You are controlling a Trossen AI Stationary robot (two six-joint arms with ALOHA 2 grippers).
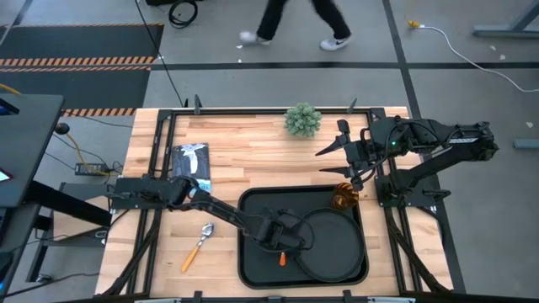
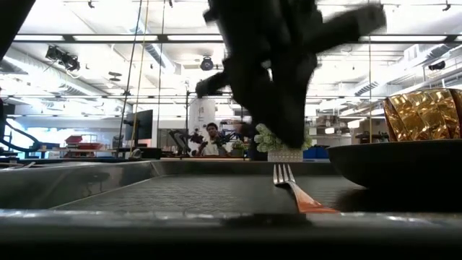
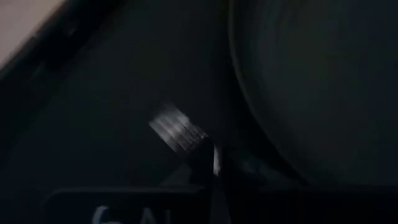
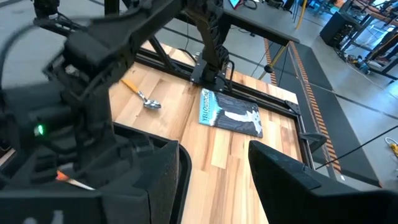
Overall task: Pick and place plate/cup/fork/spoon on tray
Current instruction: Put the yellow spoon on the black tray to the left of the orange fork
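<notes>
**Left gripper over fork on tray; right gripper raised near cup**

Left gripper (image 1: pixel 286 238) sits low over the tray (image 1: pixel 253 263), at the plate's left edge, arm reaching in diagonally from the table's left side. Its fingers are closed, though in the high view the wrist hides them; the left wrist view shows them as dark shapes just beside the fork's tines (image 3: pixel 177 129). In the low view the gripper hangs as a dark mass (image 2: pixel 271 72) above the tines, w/ the fork (image 2: pixel 292 188) lying flat on the tray floor (image 2: pixel 180 193).

Fork: on tray, orange handle (image 1: pixel 283 258) showing just left of the plate, tines under the gripper.

Plate (image 1: pixel 330 246): on tray, right half, rim near the tray's right wall. Low view shows its rim (image 2: pixel 393 162) right of the fork.

Cup (image 1: pixel 344 199): upright at the tray's back-right corner; whether on the rim or just outside it is not clear. Low view shows it amber behind the plate (image 2: pixel 422 114).

Spoon (image 1: pixel 198 246): on bare wood, left of the tray, well apart from it, bowl toward the back.

Right gripper (image 1: pixel 347 156): raised over the table's right-back area, near the cup, fingers spread apart; its wrist view shows the two fingers (image 4: pixel 292 186) w/ wood between.

Also on table: small plant (image 1: pixel 302 119) at back edge; booklet (image 1: pixel 191 162) at left-back. Person's legs (image 1: pixel 299 21) on the floor beyond.
</notes>
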